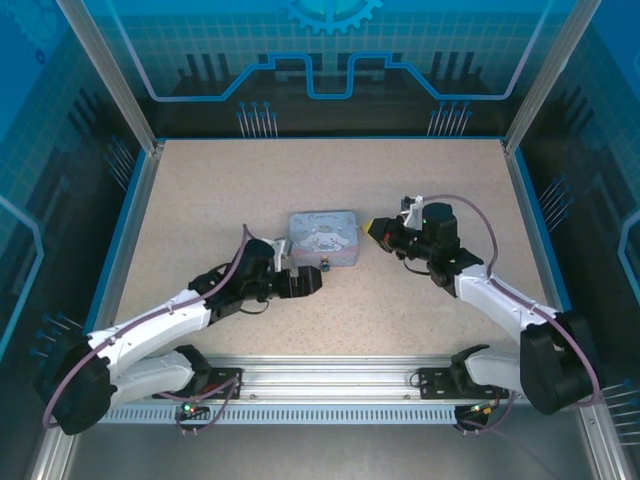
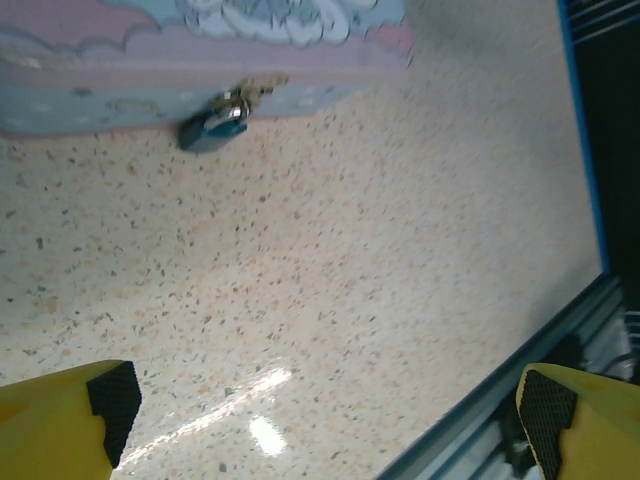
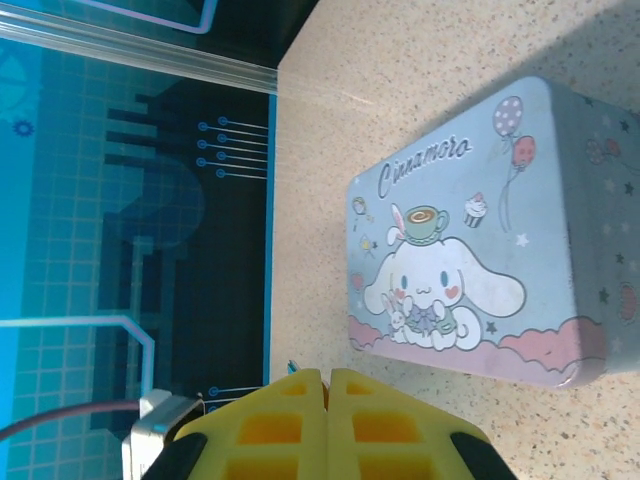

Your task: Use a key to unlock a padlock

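The padlock point(image 2: 213, 125), dark bluish with a silvery shackle, hangs from the front clasp of the lavender cartoon tin point(image 2: 150, 60) and rests on the table; it is also in the top view point(image 1: 325, 266). My left gripper point(image 1: 310, 281) is open just in front of the padlock, with its yellow fingers point(image 2: 70, 415) wide apart over bare table and holding nothing. My right gripper point(image 1: 372, 226) is shut beside the tin's right end. A thin sliver, seemingly the key point(image 3: 293, 367), pokes out past its fingertips point(image 3: 300, 385).
The tin point(image 1: 322, 238) lies mid-table, with its printed lid point(image 3: 450, 270) facing up. The aluminium rail point(image 1: 330, 385) with the arm bases runs along the near edge. Blue-trimmed table edges and printed blue and dark walls enclose the speckled table point(image 1: 250, 190).
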